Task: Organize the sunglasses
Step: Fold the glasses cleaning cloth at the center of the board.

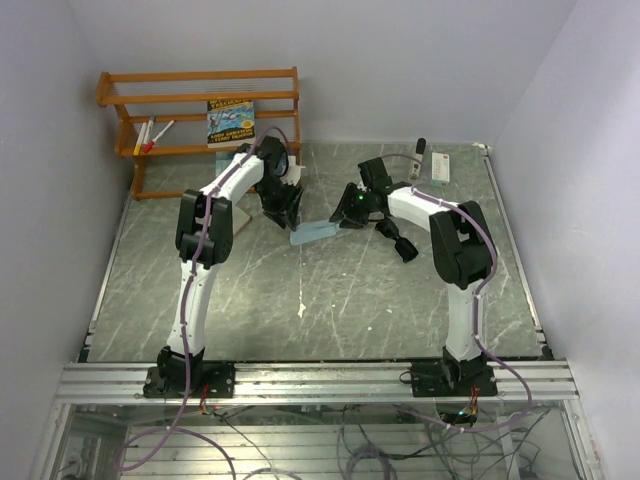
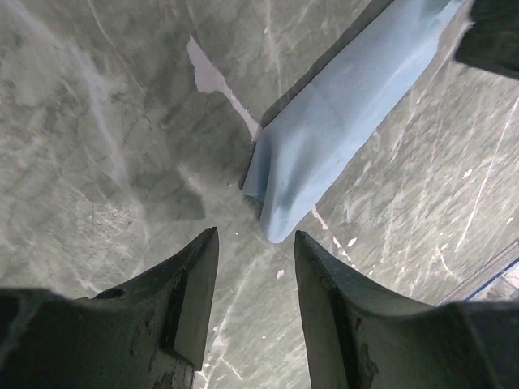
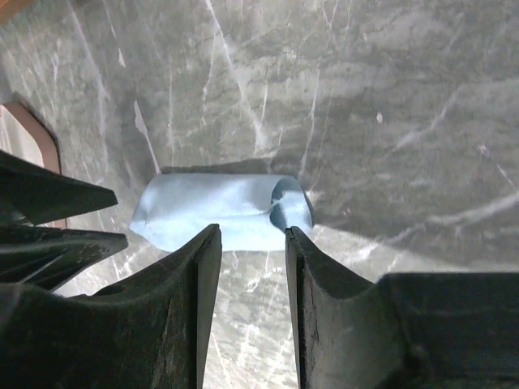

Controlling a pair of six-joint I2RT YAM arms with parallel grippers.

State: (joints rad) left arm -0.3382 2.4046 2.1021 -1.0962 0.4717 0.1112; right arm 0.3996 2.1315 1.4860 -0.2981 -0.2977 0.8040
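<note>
Blue pouch (image 1: 312, 234) lies lengthwise between our left pincer (image 2: 255, 239) and right pincer (image 3: 253, 231); both are open, holding nothing.

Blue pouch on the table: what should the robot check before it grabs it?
1. Is the left tool open and empty: ok.
2. Is the right tool open and empty: ok.
3. Does the blue pouch lie on the table between both tools: ok.
4. Is the pouch's mouth open: cannot tell.
5. Are the sunglasses in sight: ok.
</note>
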